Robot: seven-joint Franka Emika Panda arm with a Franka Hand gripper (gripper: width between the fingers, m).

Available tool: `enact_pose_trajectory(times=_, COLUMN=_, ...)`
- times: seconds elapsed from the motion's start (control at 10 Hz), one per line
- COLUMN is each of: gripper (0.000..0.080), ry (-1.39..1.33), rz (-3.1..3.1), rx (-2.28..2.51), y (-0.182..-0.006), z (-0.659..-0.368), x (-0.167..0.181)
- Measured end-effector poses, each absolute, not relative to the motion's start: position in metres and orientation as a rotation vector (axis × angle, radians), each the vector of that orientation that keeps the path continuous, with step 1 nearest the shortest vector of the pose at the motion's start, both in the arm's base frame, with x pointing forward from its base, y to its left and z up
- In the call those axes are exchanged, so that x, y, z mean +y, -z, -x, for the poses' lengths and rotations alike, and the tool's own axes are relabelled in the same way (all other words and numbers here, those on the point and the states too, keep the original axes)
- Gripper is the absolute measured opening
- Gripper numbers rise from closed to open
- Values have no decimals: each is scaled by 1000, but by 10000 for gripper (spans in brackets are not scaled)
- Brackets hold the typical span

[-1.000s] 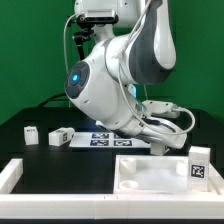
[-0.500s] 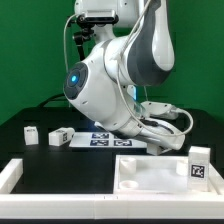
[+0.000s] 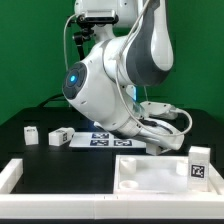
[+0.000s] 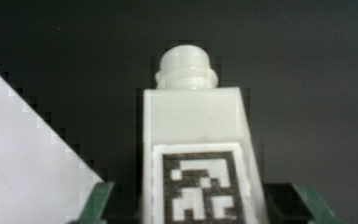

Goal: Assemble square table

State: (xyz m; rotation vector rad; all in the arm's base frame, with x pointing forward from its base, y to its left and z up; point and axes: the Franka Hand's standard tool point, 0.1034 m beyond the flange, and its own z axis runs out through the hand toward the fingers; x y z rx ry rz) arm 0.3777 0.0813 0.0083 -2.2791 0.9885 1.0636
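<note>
In the wrist view a white table leg (image 4: 197, 130) with a black-and-white tag and a rounded screw tip runs straight out between my green fingers (image 4: 101, 200). My gripper (image 4: 199, 208) is shut on this leg, over the black table. In the exterior view the gripper is hidden behind the lowered arm (image 3: 110, 85). The white square tabletop slab (image 3: 150, 175) lies at the front on the exterior view's right. One tagged leg (image 3: 198, 158) stands at its far right edge. Two more legs (image 3: 31, 133) (image 3: 60, 136) sit at the exterior view's left.
The marker board (image 3: 105, 140) lies flat behind the slab, under the arm. The white rail frame (image 3: 10, 175) edges the front of the table. A pale surface (image 4: 25, 160) fills one side of the wrist view beside the held leg.
</note>
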Motion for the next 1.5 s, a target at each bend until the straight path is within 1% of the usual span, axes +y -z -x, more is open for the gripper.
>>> enact_pose_trajectory(times=0.2, gripper=288, ry=-1021, rz=2381, rx=878, y=-54, z=-409, x=39)
enact_pose_trajectory(times=0.4, gripper=288, ry=-985, rz=2498, rx=740, y=-100, z=-423, x=21)
enact_pose_trajectory(times=0.5, gripper=288, ry=-950, rz=2524, rx=745, y=-107, z=-429, x=22)
enact_pose_trajectory(times=0.6, gripper=288, ry=-820, rz=2587, rx=767, y=-100, z=-435, x=21)
enact_pose_trajectory(times=0.7, gripper=288, ry=-759, rz=2615, rx=774, y=-100, z=-432, x=22)
enact_pose_trajectory(times=0.9, gripper=290, ry=-598, rz=2679, rx=784, y=-102, z=-440, x=21)
enact_pose_trajectory(times=1.0, gripper=290, ry=-499, rz=2736, rx=759, y=-116, z=-463, x=9)
enact_pose_trajectory(times=1.1, gripper=290, ry=-328, rz=2784, rx=744, y=-138, z=-501, x=-1)
enact_pose_trajectory(times=1.2, gripper=290, ry=-133, rz=2822, rx=739, y=-148, z=-528, x=-6)
enact_pose_trajectory(times=1.3, gripper=290, ry=52, rz=2861, rx=705, y=-153, z=-551, x=-12)
enact_pose_trajectory(times=1.4, gripper=290, ry=157, rz=2873, rx=702, y=-158, z=-560, x=-12)
enact_pose_trajectory(times=1.5, gripper=290, ry=298, rz=2888, rx=703, y=-156, z=-561, x=-12)
